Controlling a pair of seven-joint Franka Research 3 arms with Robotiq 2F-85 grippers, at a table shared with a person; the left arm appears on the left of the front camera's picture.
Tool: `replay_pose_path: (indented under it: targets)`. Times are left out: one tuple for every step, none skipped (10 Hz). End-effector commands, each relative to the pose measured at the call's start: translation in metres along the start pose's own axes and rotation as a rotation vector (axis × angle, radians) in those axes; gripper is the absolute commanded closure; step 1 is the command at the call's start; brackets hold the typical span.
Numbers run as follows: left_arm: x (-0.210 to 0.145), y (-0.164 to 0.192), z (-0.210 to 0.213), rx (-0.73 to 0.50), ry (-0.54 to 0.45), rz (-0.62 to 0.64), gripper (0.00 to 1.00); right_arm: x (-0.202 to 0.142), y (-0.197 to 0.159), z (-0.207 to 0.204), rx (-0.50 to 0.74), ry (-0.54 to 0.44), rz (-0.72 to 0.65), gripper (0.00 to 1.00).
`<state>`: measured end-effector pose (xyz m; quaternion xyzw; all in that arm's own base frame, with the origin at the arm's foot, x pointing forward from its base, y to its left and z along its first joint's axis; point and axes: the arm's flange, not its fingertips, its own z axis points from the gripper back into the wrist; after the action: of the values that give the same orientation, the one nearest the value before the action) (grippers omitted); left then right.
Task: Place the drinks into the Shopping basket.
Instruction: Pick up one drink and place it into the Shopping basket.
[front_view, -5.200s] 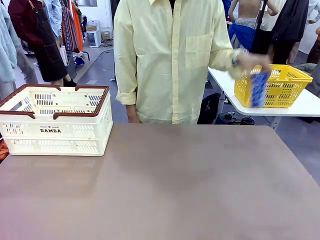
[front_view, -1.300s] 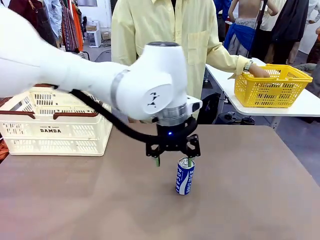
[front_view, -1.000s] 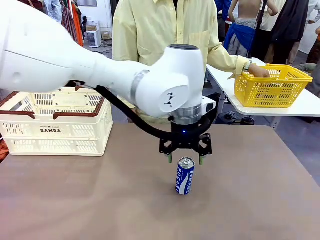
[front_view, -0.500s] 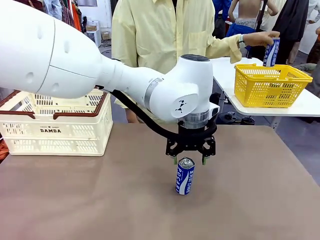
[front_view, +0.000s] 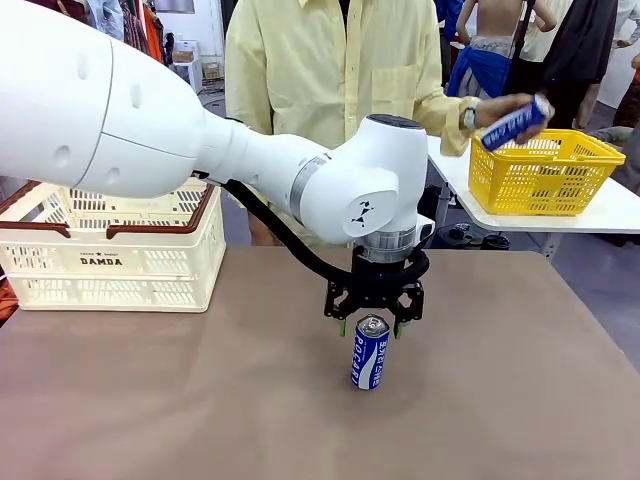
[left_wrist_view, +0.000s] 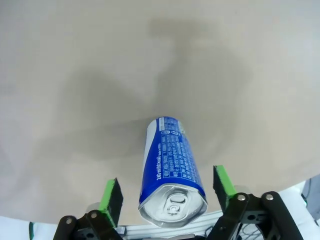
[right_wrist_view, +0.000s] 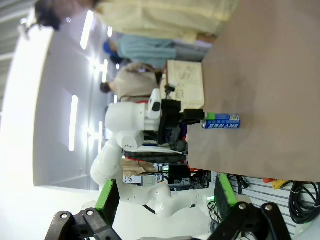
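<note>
**First can straddled, basket unfilled**

My left gripper (front_view: 370, 328) straddles the upright blue can (front_view: 369, 356) at mid-table, jaws wide, pads (left_wrist_view: 111, 196) clear of it, nothing gripped. My right gripper (right_wrist_view: 165, 194) hangs spread, empty. I see no can in the Shopping basket (front_view: 110, 275), well apart at left; every drink is left to place.

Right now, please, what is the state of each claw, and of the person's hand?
Left claw: open, astride the upright blue can.
Right claw: open, empty.
Person's hand: holding a second blue can.
</note>
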<state>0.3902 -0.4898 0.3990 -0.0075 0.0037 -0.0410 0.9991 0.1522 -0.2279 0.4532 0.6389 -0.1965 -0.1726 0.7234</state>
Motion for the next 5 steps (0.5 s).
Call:
replay_pose_path:
  targets:
    - [0.0036,-0.004,0.0028,0.014,0.0,0.007,0.65,0.0024,0.0026,-0.0016,0.023,-0.01,0.028,0.0]
    - [0.0035,-0.0046,0.0016,0.015,0.003,-0.004,1.0,0.0024,0.0026,-0.0016,0.023,-0.01,0.028,0.0]
    - [0.0045,-0.0055,-0.0001,0.02,0.002,-0.01,1.0,0.0024,0.0026,-0.0016,0.023,-0.01,0.028,0.0]
    - [0.0056,-0.0059,-0.0018,0.021,-0.001,-0.015,1.0,0.0024,0.0026,-0.0016,0.023,-0.01,0.028,0.0]
    - [0.0066,-0.006,-0.0027,0.019,0.001,-0.018,1.0,0.0024,0.0026,-0.0016,0.023,-0.01,0.028,0.0]
